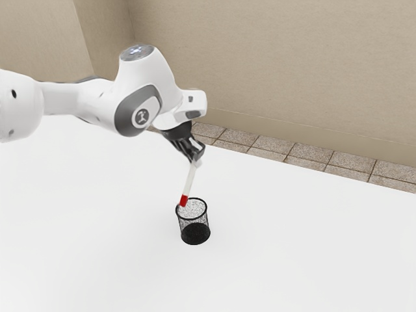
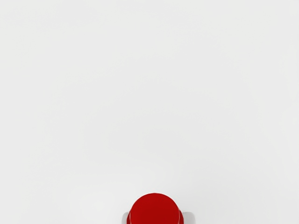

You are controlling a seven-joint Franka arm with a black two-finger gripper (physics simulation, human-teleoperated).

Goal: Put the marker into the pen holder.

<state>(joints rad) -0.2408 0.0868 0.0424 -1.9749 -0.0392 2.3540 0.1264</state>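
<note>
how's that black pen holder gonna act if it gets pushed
The pen holder would likely feel light, given its see-through mesh. Standing upright on the table, it might slide at a low push, or tip if pushed high up.

Looks like black metal mesh on the pen holder [image 1: 195, 231], inward from the edge of the worktop [image 1: 292, 253] nearest the floor tiles [image 1: 309, 153]. Seems smooth, matt white on that worktop; smooth plastic on the marker [image 1: 190, 178], smooth hard plastic on the white arm [image 1: 146, 75], darker on the gripper [image 1: 197, 158]. Looks rough, stony on the tiles, matt on the wall [image 1: 279, 58].
</note>
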